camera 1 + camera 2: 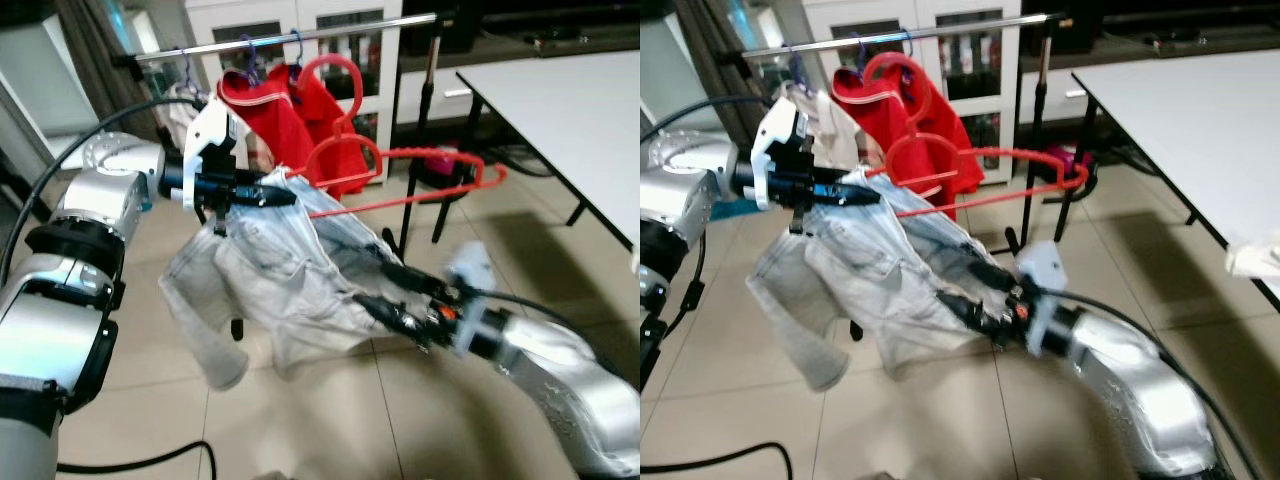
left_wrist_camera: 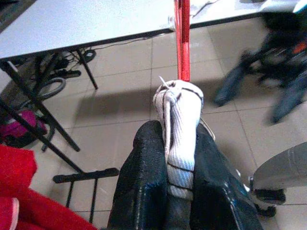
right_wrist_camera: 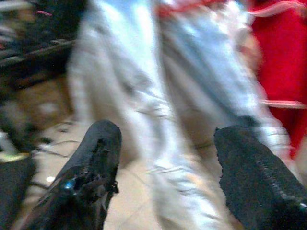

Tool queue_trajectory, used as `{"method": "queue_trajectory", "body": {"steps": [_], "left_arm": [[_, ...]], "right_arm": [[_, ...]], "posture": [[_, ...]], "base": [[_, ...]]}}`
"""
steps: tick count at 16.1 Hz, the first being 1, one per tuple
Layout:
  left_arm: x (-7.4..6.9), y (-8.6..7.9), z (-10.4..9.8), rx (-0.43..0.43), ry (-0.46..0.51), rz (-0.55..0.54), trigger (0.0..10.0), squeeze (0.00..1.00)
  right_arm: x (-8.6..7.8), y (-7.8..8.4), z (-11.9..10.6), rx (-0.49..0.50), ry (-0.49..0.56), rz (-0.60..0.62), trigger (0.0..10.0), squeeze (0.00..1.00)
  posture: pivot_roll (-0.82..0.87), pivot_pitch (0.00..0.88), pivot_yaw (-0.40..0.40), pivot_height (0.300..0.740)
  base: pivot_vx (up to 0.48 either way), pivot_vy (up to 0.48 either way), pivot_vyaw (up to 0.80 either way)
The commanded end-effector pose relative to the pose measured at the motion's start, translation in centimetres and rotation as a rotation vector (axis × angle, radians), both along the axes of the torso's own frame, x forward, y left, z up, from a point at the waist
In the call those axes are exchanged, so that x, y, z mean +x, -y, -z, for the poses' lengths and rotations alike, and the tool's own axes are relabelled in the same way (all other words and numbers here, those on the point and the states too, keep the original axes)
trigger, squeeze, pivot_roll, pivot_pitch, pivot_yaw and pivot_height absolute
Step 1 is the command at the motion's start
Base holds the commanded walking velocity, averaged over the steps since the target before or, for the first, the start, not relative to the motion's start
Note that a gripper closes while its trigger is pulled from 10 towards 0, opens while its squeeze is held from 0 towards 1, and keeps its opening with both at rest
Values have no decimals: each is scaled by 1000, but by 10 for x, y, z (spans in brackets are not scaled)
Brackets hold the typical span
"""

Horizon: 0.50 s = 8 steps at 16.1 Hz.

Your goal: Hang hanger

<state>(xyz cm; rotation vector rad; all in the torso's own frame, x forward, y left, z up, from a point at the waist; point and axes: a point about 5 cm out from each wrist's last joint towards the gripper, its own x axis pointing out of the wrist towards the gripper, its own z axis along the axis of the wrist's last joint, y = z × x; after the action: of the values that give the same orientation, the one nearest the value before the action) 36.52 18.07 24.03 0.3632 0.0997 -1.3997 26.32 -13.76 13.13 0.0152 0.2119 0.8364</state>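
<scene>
Left claw [image 1: 285, 196] clamped tight on a bunched fold of the pale denim garment [image 1: 290, 290], right at the end of the red hanger [image 1: 400, 180]; wrist view shows the cloth pinched between both fingers [image 2: 144, 191] with the hanger's red bar running straight out from the grip. Hanger is held in the air, below and in front of the clothes rail [image 1: 300, 35], hook [image 1: 335, 75] up near the rail beside a red garment [image 1: 285, 115] already hanging there. Denim drapes down from the hanger toward the tiled floor [image 1: 330, 420]. Right claw [image 1: 385, 290] spread wide, fingers [image 3: 91, 163] apart on either side of the hanging denim, low on the cloth, not gripping. White worktop [image 1: 570, 110] off to the right.
</scene>
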Motion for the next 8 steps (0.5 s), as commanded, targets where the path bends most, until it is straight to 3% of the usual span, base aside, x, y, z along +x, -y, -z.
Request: {"method": "queue_trajectory", "body": {"steps": [1,3,4,5,6,8], "left_arm": [[1,0,-17,-21,39,12,0,0],[1,1,-20,-17,38,23,0,0],[1,1,-24,-17,40,35,0,0],[1,1,-25,-20,39,40,0,0],[0,1,-26,-23,38,42,0,0],[0,0,-27,-21,37,43,0,0]], "right_arm": [[10,-1,12,-56,-1,59,10000,1000],[18,-2,22,-99,-23,72,10000,1000],[22,0,34,-173,-41,72,10000,902],[22,1,37,-203,-40,65,10000,369],[21,0,42,-229,-33,39,10000,0],[17,-1,44,-212,-14,-17,10000,0]], "posture": [[-154,0,161,740],[-143,0,154,740],[-132,0,146,740],[-132,0,146,740],[-128,0,144,740],[-122,0,140,740]], "base": [[0,0,0],[0,0,0],[0,0,0],[0,0,0],[0,0,0],[0,0,0]]}}
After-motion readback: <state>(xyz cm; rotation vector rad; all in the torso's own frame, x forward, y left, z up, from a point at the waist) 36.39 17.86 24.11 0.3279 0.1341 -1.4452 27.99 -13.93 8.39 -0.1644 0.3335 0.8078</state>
